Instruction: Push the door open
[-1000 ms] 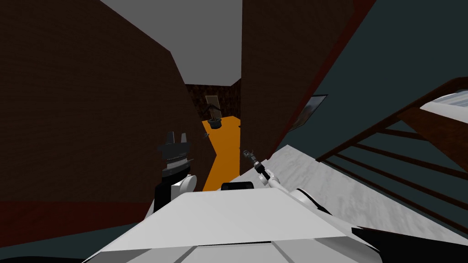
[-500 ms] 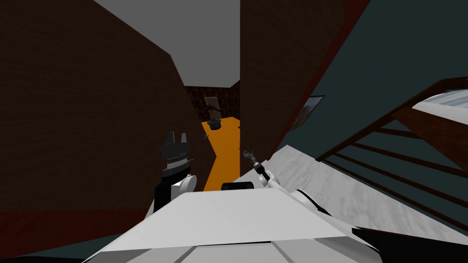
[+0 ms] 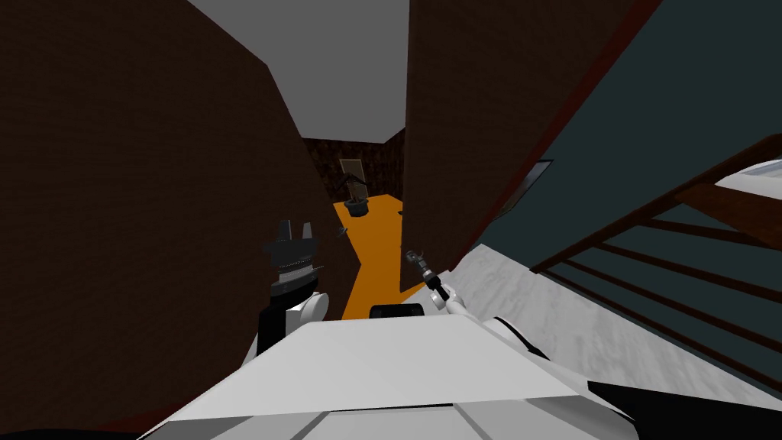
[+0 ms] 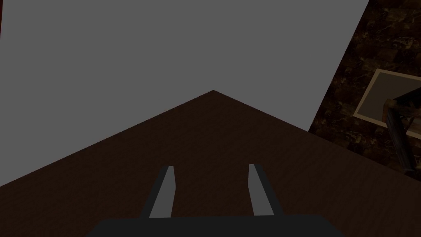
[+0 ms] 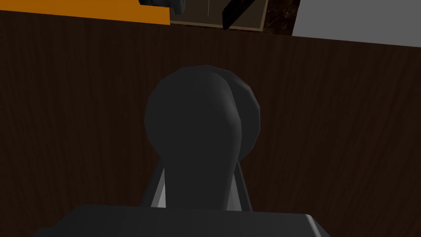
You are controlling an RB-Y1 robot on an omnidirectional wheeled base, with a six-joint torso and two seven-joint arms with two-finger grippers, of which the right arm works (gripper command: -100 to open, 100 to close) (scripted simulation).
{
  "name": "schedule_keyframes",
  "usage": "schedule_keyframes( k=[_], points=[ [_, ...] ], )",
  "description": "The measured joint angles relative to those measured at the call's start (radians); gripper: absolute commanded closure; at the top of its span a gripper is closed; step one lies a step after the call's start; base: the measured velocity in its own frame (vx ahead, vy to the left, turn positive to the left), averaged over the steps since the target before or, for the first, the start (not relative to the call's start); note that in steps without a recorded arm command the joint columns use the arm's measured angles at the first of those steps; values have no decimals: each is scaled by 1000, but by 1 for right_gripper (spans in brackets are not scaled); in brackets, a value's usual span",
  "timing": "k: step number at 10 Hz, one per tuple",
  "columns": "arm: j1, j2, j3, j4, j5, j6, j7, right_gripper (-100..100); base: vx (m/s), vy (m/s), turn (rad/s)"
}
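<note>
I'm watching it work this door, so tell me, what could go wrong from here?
1. The right end effector is shut on the handle; as the door swings, the grip may slip or twist the wrist.
2. The gap looks narrow, and the open left end effector seems close to the brown panel, so it could scrape it.
3. The plant beyond the gap may block the way.

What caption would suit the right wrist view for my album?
The right jaws grip a dark door handle on the dark brown door.
</note>
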Motion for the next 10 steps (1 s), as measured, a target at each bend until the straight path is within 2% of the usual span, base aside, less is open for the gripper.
schedule_keyframes(
  k=[1,2,3,4,5,6,7,9,10],
  points=[
    [-4,5,-10,15,-3,-9,9,100,183,89,-137],
    [-4,15,-23,21,-5,-3,22,100,185,89,-137],
    [-16,25,-39,40,-10,1,38,100,154,77,-53],
    [-20,28,-49,43,-12,4,46,100,163,116,-77],
    [-28,36,-64,57,-17,0,60,100,124,91,-46],
    [-23,36,-70,43,-18,5,65,100,135,103,-105],
    [-8,43,-80,14,-19,22,73,100,132,116,-103],
    [-24,57,-108,39,-27,25,98,100,161,94,-91],
    [-11,67,-119,15,-28,41,109,100,161,103,-75]
  ],
)
